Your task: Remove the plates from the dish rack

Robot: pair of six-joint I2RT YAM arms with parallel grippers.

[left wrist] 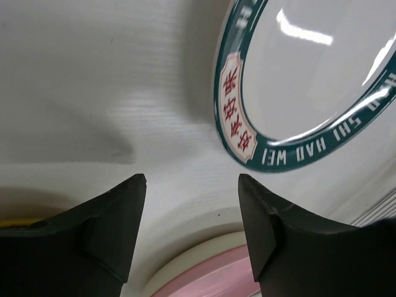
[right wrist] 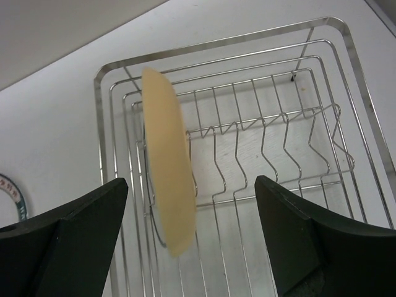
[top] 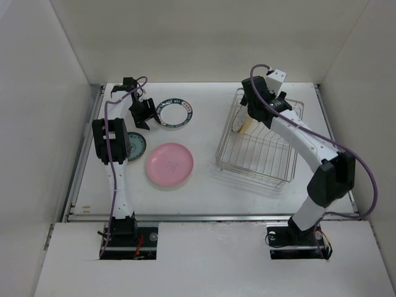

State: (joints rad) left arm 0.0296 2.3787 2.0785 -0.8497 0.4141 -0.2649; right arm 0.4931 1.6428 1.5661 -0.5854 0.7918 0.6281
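R gripper [right wrist: 189, 185] spread wide, holding & touching nothing; the cream plate [right wrist: 167, 173] stands on edge among the tines of the dish rack [top: 255, 151] just below it, betw. the fingers, plain matte face, thin rim toward the wrist cam. L gripper [left wrist: 192, 179] also spread, empty, over the table [top: 204, 198]; white teal-rimmed plate [left wrist: 309, 80] w/ red & white lettering lies flat ahead of it, pink plate [left wrist: 210, 272] flat just under the fingertips; teal plate [top: 137, 145] beside the pink one, partly hidden by the L arm.
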